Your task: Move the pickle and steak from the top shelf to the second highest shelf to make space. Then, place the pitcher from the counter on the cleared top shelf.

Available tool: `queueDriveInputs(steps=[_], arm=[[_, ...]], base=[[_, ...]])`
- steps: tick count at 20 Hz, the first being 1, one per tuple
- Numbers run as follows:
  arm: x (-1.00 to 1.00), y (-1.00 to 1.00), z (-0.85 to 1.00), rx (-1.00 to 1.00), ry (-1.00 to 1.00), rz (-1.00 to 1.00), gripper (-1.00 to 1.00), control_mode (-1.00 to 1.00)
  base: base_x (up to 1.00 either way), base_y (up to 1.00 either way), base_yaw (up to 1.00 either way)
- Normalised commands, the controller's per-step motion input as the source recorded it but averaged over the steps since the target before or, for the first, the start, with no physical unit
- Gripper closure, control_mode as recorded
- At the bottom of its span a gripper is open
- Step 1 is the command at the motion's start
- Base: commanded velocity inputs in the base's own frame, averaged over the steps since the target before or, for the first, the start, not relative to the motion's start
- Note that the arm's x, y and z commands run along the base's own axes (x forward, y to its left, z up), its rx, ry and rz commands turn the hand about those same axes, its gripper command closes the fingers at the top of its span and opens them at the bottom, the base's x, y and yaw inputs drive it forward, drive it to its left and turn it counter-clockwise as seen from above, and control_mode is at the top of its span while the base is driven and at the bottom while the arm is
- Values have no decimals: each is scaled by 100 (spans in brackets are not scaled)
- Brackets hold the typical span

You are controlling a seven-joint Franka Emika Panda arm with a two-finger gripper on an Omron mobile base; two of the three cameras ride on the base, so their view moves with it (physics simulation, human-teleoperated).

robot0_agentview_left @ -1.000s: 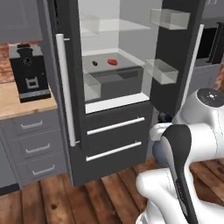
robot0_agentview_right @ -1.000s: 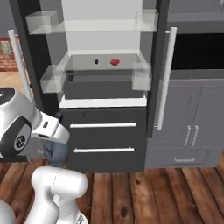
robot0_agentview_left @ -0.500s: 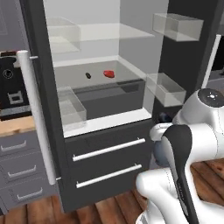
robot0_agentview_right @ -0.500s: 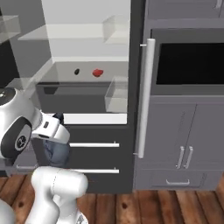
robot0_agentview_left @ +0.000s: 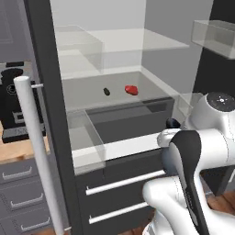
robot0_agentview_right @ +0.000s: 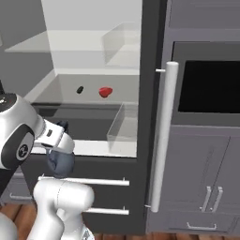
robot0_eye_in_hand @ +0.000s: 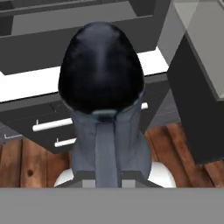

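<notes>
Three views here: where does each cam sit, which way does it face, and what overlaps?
Left base view: behind-left, facing the open fridge; white arm lower right.
Right base view: behind-right, facing fridge and dark oven; arm lower left.
Hand view: on the hand, looking along the held dark blue-grey pitcher toward the drawers.
Both base views share the small red steak and olive pickle.

An open dark fridge door (robot0_agentview_left: 46, 114) with a long white handle (robot0_agentview_left: 39, 156) stands at left. A black coffee machine (robot0_agentview_left: 16, 108) sits behind it. Two drawers with white bar handles (robot0_agentview_left: 124, 181) sit below. A dark wall oven (robot0_agentview_right: 211, 86) is beside grey cabinets (robot0_agentview_right: 206, 187). The floor (robot0_eye_in_hand: 26, 162) is wood.
</notes>
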Motion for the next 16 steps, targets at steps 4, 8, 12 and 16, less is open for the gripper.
queueDriveInputs(steps=[4, 8, 12, 16], arm=[[0, 0, 0, 0, 0, 0, 100, 100], [0, 0, 0, 0, 0, 0, 100, 100], [0, 0, 0, 0, 0, 0, 100, 100], [0, 0, 34, 0, -17, 3, 100, -100]], base=[[66, 0, 9], [58, 3, 8], [36, 4, 8], [4, 0, 1]])
